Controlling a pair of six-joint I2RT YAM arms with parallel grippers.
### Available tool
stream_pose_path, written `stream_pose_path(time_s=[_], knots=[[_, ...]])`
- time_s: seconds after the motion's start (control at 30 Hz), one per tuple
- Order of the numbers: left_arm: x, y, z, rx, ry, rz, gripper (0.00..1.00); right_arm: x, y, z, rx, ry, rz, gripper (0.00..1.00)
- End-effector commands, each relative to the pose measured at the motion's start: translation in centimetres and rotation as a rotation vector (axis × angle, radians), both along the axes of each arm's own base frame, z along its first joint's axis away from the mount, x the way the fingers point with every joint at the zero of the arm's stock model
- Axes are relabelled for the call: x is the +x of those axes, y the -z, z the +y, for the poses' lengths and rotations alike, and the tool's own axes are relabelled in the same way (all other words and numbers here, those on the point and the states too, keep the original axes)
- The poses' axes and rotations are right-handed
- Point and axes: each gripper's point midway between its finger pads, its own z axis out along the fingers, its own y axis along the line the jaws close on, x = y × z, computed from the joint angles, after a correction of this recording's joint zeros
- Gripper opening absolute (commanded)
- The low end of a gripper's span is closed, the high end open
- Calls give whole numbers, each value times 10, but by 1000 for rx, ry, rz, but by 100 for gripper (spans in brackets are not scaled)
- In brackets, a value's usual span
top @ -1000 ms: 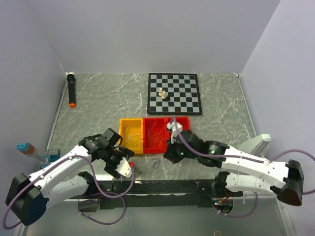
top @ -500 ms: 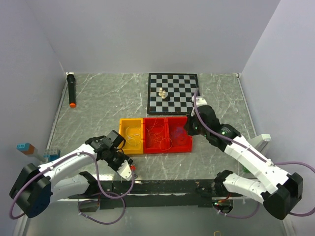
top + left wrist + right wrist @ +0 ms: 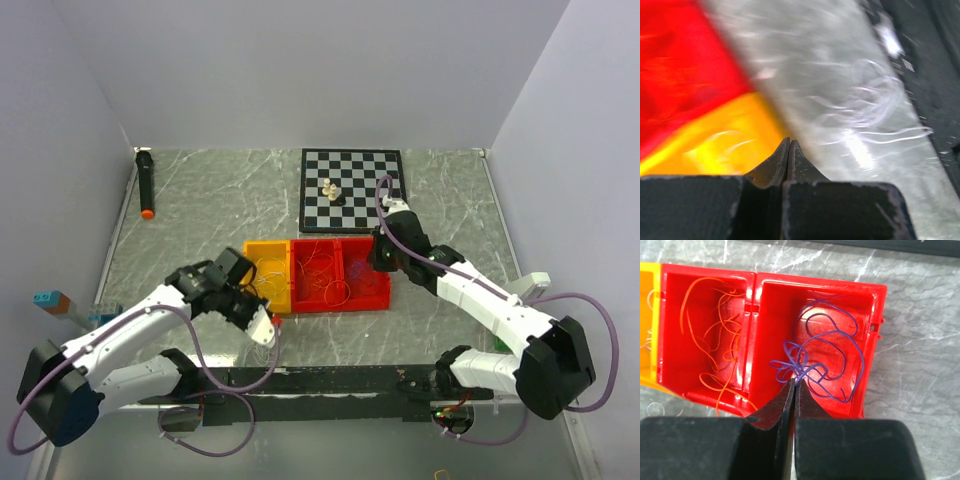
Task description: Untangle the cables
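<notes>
Purple wire (image 3: 790, 360) coiled in red bin (image 3: 820, 285), right hand (image 3: 794, 382) closed over it, arm (image 3: 470, 295) toward 10 o'clock, left hand (image 3: 789, 142) closed.

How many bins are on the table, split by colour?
Red bins: 2
Yellow bins: 1
Total: 3
</notes>
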Motion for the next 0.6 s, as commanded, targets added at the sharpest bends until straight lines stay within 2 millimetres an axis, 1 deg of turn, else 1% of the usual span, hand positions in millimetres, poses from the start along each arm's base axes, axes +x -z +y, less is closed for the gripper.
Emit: stream_pose_path(time_s=[0.0, 0.03, 0.07, 0.1, 0.13, 0.17, 0.23, 0.27, 0.3, 0.37, 0.4, 0.5, 0.57], knots=[[8, -91, -29, -189, -68, -7, 1, 9, -1, 7, 47, 8, -24, 0], [6, -97, -29, -195, -83, 8, 1, 8, 3, 7, 45, 7, -16, 0], [4, -111, -31, -219, -84, 10, 1, 8, 5, 8, 47, 6, -10, 0], [-1, -112, -29, -211, -77, 28, 1, 8, 8, 8, 48, 7, -4, 0], [-9, -107, -25, -192, -57, 55, 3, 7, 10, 9, 49, 8, 2, 0], [-16, -98, -21, -165, -35, 78, 18, 7, 12, 9, 54, 13, 5, 0], [-28, -77, -11, -102, -3, 114, 42, 7, 13, 9, 57, 17, 6, 0], [-33, -64, -6, -66, 12, 132, 53, 3, 13, 14, 76, -5, 17, 0], [-38, -56, -2, -44, 31, 141, 59, 3, 14, 15, 81, -9, 18, 0], [-45, -42, 2, -16, 56, 161, 67, 2, 15, 18, 92, -17, 20, 0], [-47, -36, 2, -2, 69, 164, 69, 1, 17, 18, 91, -14, 25, 0], [-50, -19, 3, 35, 105, 167, 74, 4, 22, 18, 81, -2, 34, 0], [-52, -12, -1, 33, 113, 179, 75, 7, 25, 17, 73, 13, 35, 0]])
